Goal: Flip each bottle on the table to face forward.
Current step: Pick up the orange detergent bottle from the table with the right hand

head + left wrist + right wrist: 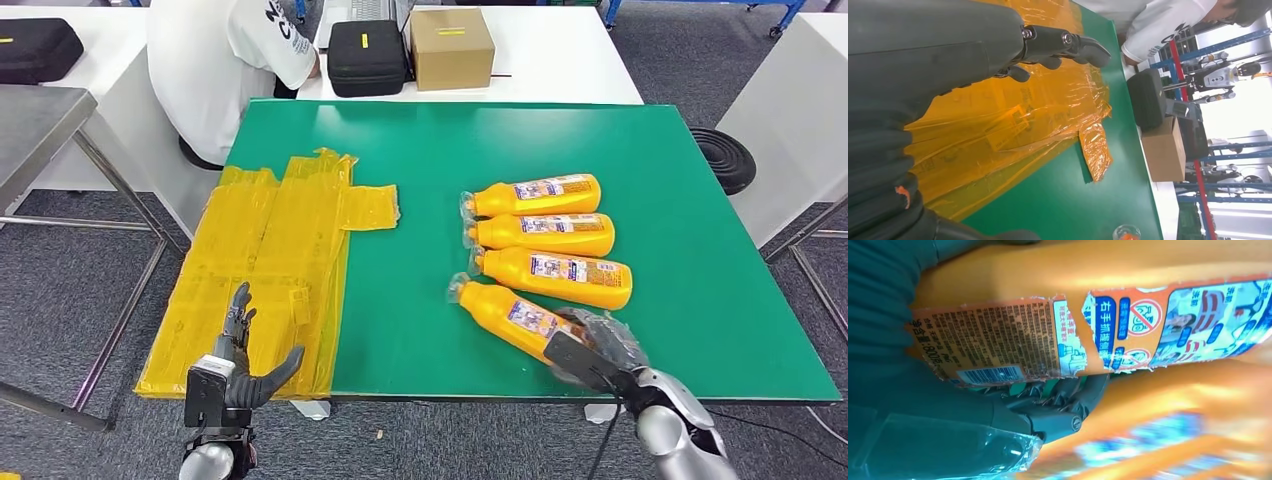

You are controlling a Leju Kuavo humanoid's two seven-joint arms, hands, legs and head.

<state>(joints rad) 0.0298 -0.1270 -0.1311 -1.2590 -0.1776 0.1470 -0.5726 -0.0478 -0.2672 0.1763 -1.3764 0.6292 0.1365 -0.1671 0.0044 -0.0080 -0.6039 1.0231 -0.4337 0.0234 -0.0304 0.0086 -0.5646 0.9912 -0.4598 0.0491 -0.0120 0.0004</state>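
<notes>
Several orange bottles with printed labels lie in a row on the green table (430, 140), caps pointing left. The nearest bottle (512, 318) is held tilted just above the table near the front edge, and my right hand (598, 350) grips its base end. In the right wrist view that bottle's back label (998, 347) with small print and a barcode fills the frame, and dark fingers (1058, 412) curl under it. The other bottles (545, 235) lie beyond it, untouched. My left hand (238, 370) hovers open over the yellow plastic sheets (270, 265), its fingers (1063, 42) spread and holding nothing.
Yellow plastic sheets (1013, 120) cover the table's left side. A person in a white shirt (215, 60) bends at the far left corner. A black case (365, 55) and a cardboard box (450, 45) sit on the white table behind. A dark round object (722, 155) lies on the floor at the right.
</notes>
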